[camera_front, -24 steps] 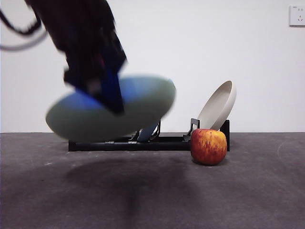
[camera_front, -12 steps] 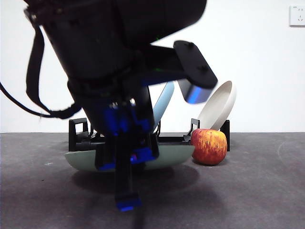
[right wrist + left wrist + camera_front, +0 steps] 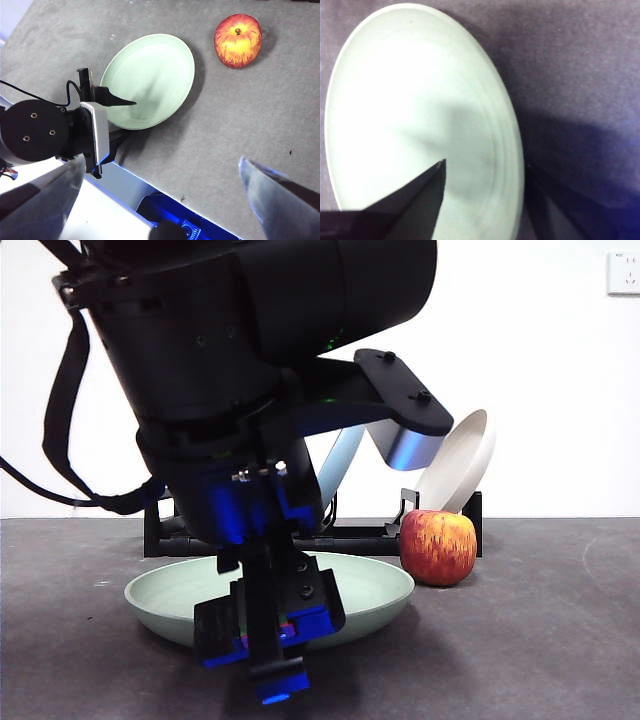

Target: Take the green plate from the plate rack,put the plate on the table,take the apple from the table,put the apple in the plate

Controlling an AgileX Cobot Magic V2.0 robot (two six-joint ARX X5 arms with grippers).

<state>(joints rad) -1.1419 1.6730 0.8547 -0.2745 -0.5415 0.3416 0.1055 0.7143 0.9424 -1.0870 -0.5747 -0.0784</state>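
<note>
The green plate [image 3: 370, 585] lay flat on the table [image 3: 540, 640], hollow side up, w/ the left gripper [image 3: 119, 121] low at its near rim. That rim sat right at the left fingertips. I could tell they had let go, as the wrist cam showed the rim loose between them. The apple [image 3: 438, 547] stood stem-up just beside the plate's far rim, close but apart, in front of the plate rack [image 3: 360, 538]. From the left fingers it lay across the whole plate. From the right gripper [image 3: 162, 160] it lay ahead, well apart and unobstructed. The right gripper's fingers were spread wide w/ nothing between them, and it hung high over the table. So I judged the right arm better placed for the apple pick. The apple is round, so approach angle mattered little, and the hop to the plate would be short. The left arm needed to clear off the rim first, or it would crowd the drop. Vs 0.5 s ago, the plate sat further from the rack and lower in the front view, w/ its inner face showing. 1 s ago it was airborne and blurred. The apple, the rack, the cream plate [image 3: 460, 462] and the blue plate [image 3: 340, 462] hadn't moved.
</note>
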